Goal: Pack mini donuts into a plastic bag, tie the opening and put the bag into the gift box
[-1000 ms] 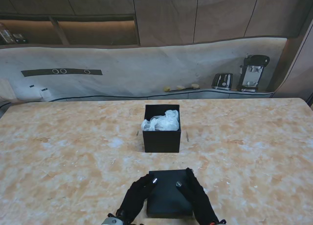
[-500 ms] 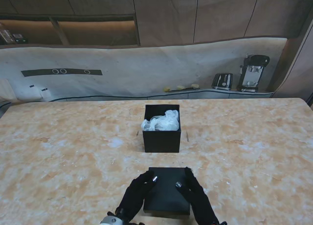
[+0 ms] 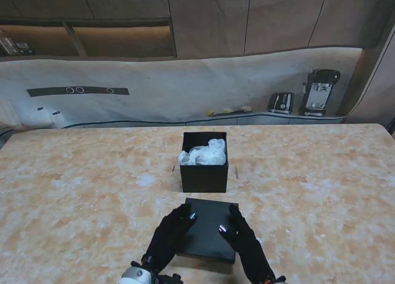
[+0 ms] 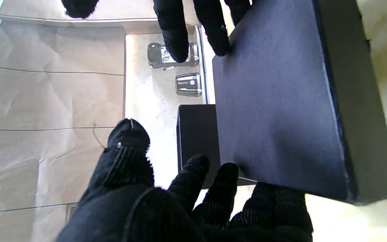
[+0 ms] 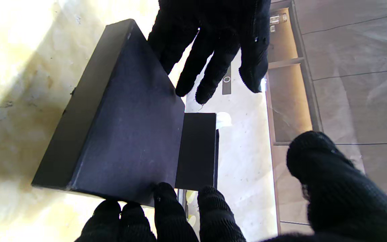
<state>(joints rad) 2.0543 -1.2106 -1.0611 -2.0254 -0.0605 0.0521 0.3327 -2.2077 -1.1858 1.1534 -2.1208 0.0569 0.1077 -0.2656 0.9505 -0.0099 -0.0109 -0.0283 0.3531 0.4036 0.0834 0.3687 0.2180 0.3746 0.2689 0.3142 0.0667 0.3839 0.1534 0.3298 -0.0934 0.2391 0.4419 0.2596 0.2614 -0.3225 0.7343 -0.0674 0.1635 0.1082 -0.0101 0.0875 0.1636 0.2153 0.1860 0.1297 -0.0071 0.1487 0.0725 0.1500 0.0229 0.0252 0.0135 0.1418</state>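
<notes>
While both gloved hands lift a black lid [image 3: 208, 237] between them, the left hand [image 3: 170, 234] presses its fingers against the lid's left edge and the right hand [image 3: 242, 238] clamps the opposite edge. Farther from me, the open gift box [image 3: 204, 176] already holds the crumpled plastic bag [image 3: 205, 153]. Packing looks finished; closing the box appears to be what remains.

The gift box [image 3: 204, 162] stands just beyond the raised lid [image 3: 207, 234], its mouth apparently unobstructed above the plastic bag [image 3: 204, 153], with bare desk [image 3: 86, 197] open on both sides.
</notes>
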